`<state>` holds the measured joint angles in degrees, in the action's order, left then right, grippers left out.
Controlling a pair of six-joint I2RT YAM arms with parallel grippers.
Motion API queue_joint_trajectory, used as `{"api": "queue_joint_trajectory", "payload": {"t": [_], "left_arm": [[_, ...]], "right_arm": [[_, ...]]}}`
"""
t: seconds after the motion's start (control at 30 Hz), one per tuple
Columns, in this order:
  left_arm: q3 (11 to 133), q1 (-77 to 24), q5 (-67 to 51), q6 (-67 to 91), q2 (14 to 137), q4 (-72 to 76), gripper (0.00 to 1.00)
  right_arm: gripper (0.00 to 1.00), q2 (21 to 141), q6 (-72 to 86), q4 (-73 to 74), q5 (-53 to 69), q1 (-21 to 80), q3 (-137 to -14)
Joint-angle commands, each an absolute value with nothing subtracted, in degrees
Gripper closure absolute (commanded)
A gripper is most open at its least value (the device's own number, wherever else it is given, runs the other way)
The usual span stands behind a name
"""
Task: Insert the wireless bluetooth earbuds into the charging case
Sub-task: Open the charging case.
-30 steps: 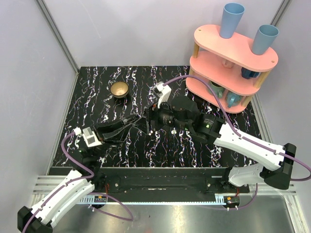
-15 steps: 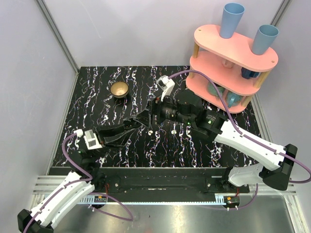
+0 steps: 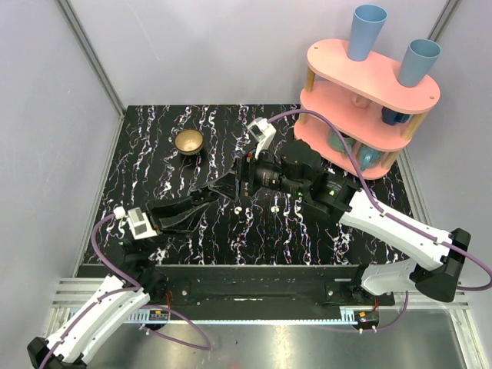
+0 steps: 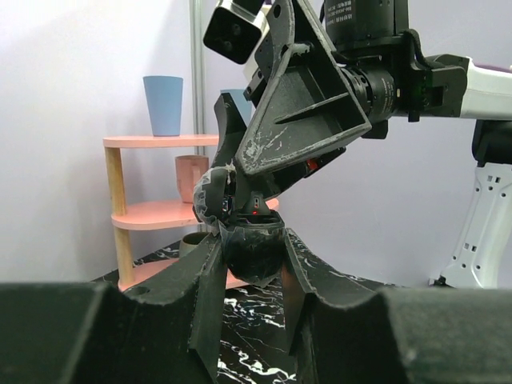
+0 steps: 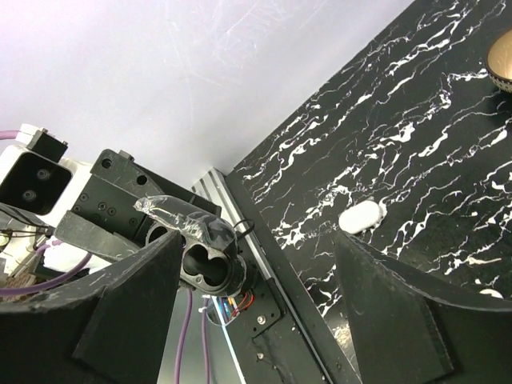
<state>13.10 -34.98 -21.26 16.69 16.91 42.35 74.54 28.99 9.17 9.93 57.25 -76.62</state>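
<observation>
Left gripper [image 4: 251, 254] is clamping a small black block [image 5: 205, 253], which is taped over the top and showing two rounded hollows. It is holding the block raised off the table [image 3: 154, 154], to the near-right of the brass bowl [image 3: 188, 142]. Right gripper [image 3: 241, 184] is hanging just beside that block, on the side away from the bowl, with its jaws standing wide apart and carrying nothing. The charging case [image 5: 360, 217] is that black block, held up off the marbled top by the left gripper. Whether its lid is up, cannot tell. Two tiny white dots, apparently the earbuds [image 3: 240, 207], are lying on the table to the near-right of the bowl, the second [image 3: 275, 207] farther out than the first. They are too small to be sure of. A pink shelf [image 3: 361, 77] carrying blue cups [image 3: 367, 31] is standing far to the right of the bowl.
</observation>
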Motion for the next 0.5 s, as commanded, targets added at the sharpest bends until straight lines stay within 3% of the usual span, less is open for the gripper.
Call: {"api": "queue_joint_trajectory", "payload": {"t": [0.0,0.27,0.47], "left_arm": [[13.71,-35.24,-17.15,15.21,14.42,41.67,1.00],[13.01,-35.24,-14.86,15.12,12.83,39.29,1.00],[13.45,-35.24,-11.96,13.01,10.64,35.26,1.00]], "right_arm": [[0.16,72.95,29.18,4.75,11.86,56.69,-79.19],[0.16,71.28,29.71,3.26,12.92,56.69,-79.28],[0.16,66.37,29.79,2.90,6.69,56.69,-76.30]]}}
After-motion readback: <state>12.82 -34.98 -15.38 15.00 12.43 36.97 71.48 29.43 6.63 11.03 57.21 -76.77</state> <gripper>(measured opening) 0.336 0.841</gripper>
